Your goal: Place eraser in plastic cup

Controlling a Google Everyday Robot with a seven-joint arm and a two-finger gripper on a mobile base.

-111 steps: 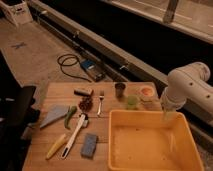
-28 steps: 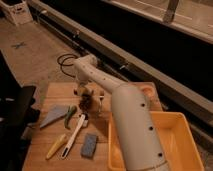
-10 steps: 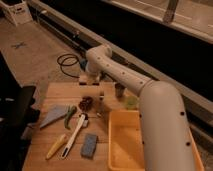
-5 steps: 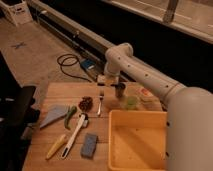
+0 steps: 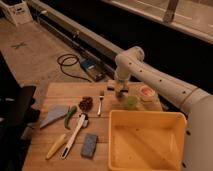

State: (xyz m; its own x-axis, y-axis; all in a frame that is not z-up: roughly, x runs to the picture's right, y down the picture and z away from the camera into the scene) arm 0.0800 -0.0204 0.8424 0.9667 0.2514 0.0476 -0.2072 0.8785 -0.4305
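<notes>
I had the gripper [image 5: 120,90] hanging just behind the plastic cup [image 5: 131,102], slightly to its left, over the dark metallic cup [image 5: 121,93]. Whether it was clamped on the eraser I couldn't tell; I couldn't pick the eraser out anywhere, possibly hidden at the gripper. The yellow bin [image 5: 145,160] sat just in front of the plastic cup, the fork [image 5: 100,102] left of it.
</notes>
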